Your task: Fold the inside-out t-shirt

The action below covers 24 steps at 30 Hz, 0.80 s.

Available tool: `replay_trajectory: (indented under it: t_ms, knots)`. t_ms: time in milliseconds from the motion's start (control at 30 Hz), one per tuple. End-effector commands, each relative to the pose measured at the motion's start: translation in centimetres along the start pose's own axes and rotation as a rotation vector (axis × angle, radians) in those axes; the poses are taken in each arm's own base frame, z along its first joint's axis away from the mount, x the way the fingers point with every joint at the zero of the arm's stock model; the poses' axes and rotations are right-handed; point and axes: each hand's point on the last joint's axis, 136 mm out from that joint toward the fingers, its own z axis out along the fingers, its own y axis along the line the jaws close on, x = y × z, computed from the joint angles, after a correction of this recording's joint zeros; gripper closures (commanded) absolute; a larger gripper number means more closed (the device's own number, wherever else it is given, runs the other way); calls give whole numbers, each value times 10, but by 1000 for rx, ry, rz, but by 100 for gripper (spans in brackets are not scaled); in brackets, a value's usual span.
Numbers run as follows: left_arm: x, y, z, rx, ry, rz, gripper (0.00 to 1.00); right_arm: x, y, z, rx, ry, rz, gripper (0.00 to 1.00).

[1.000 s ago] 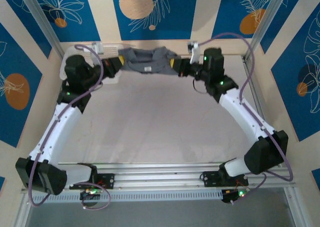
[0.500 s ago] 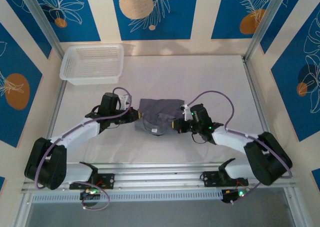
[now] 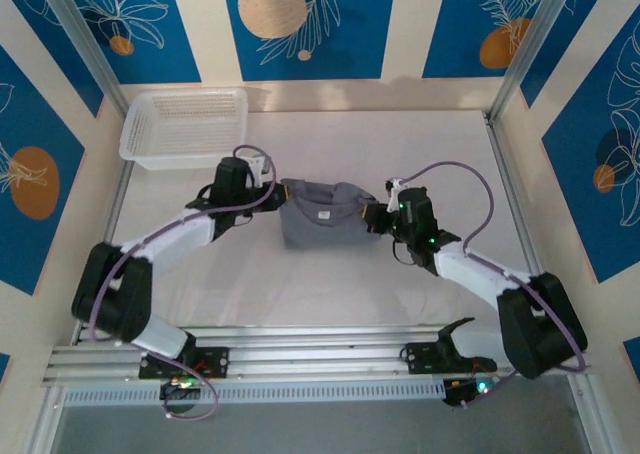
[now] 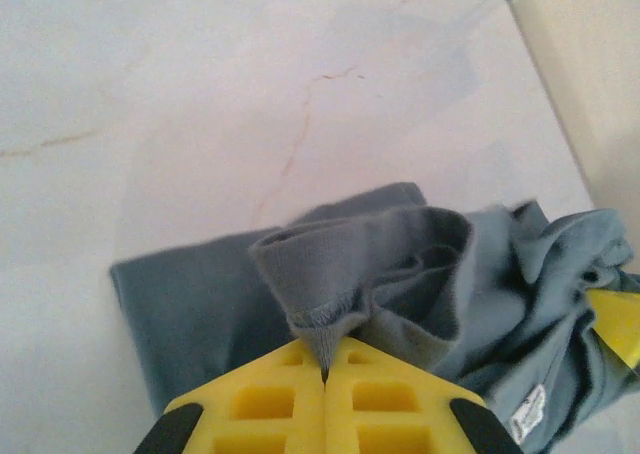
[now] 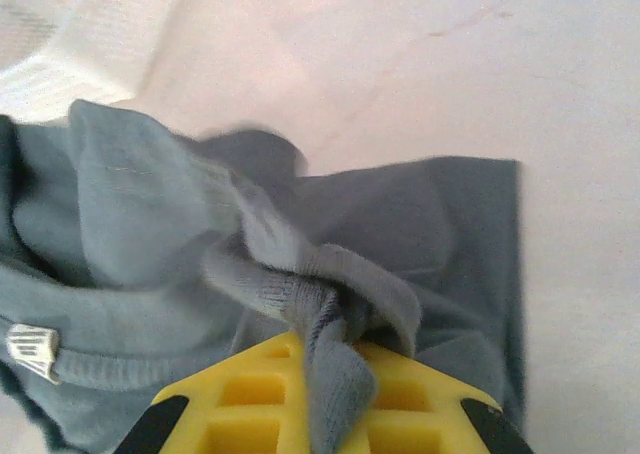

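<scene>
Slate-grey soft fabric t-shirt (image 3: 318, 224) sits bunched between left gripper (image 3: 270, 191) and right gripper (image 3: 372, 217), both clamped on its edges. Uneven pulling could slip the left's slight pinch free.

Open table (image 3: 330, 284) before t-shirt (image 3: 315, 226); basket (image 3: 180, 157) far-left.

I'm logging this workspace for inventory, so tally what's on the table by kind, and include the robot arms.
grey t-shirt: 1
white basket: 1
robot arms: 2
Total: 4
</scene>
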Motion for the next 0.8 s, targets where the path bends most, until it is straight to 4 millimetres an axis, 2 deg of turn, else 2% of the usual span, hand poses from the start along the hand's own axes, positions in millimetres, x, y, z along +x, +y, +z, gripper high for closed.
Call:
replay_trajectory:
  t_ms: [0,100,167,200,300,333,433,533,600,667,767]
  knots:
    - [-6,16,28,-46,-15,25,100,3,-29,18,86,19,44,100]
    - [2,35,51,-85,15,-6,100,19,-33,37,59,95,51,100]
    - [8,47,63,-123,37,-36,100,23,-34,45,55,131,57,90]
    - [10,52,65,-145,40,-54,100,23,-33,47,52,148,67,82]
    - [5,61,56,-209,0,-65,100,14,-20,44,11,157,75,76]
    - [2,62,50,-230,-16,-60,94,8,-17,41,5,142,76,73]
    - [-10,51,35,-231,-26,-17,77,-8,-9,27,14,126,77,57]
    - [-20,33,10,-204,-58,19,72,-24,3,2,21,121,82,49]
    - [-21,22,-9,-188,-82,31,70,-28,13,-15,-5,105,96,45]
    - [-12,9,-22,-164,-79,44,70,-23,30,-27,-68,113,92,46]
    - [20,-16,-22,-112,-35,76,71,7,53,-26,-128,182,59,48]
